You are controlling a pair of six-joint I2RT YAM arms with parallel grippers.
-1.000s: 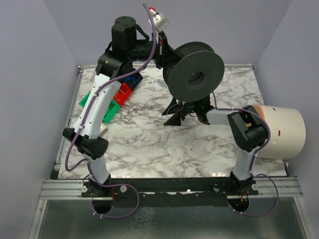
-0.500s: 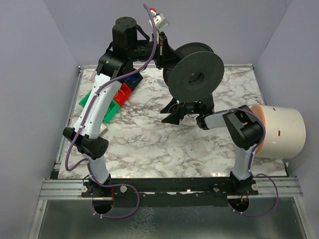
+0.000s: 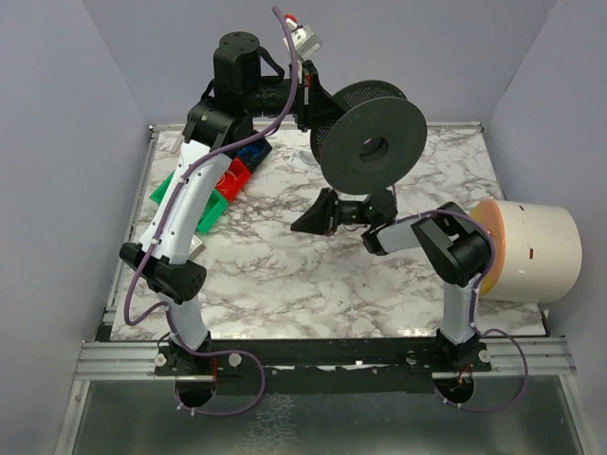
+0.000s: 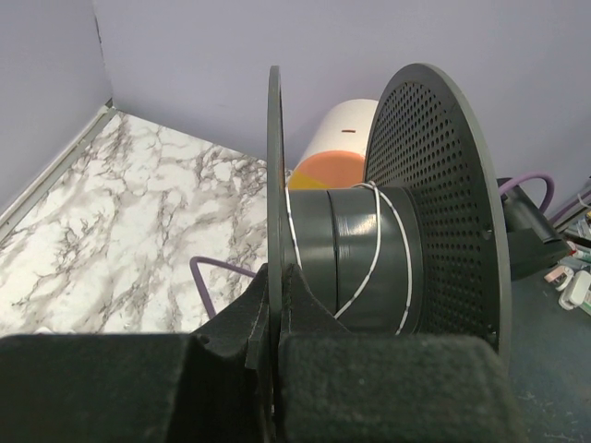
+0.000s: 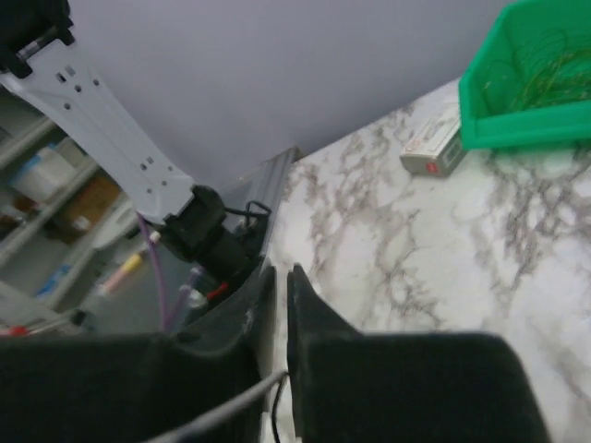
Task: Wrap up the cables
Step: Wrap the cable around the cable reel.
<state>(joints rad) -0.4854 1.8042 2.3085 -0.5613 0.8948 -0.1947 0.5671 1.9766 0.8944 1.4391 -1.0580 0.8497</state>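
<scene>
A big black two-flanged spool (image 3: 370, 142) hangs in the air above the back of the marble table. My left gripper (image 3: 318, 102) is shut on the thin edge of its left flange (image 4: 274, 185), one finger on each side. A thin pale cable (image 4: 377, 242) runs in a few loose turns round the spool's hub. Under the spool, low over the table, my right gripper (image 3: 302, 226) points left. In the right wrist view its jaws (image 5: 280, 272) stand almost together, and a thin grey strand of the cable (image 5: 231, 406) runs in between them near their base.
A green bin (image 3: 185, 194) with red and blue parts beside it sits at the back left, under the left arm. A small white box (image 5: 434, 148) lies in front of the bin. A large white roll (image 3: 531, 248) lies at the right edge. Grey walls enclose the table.
My right gripper has moved left under the spool and its jaws have closed from wide apart to nearly together. The left arm and the spool have stayed put.
</scene>
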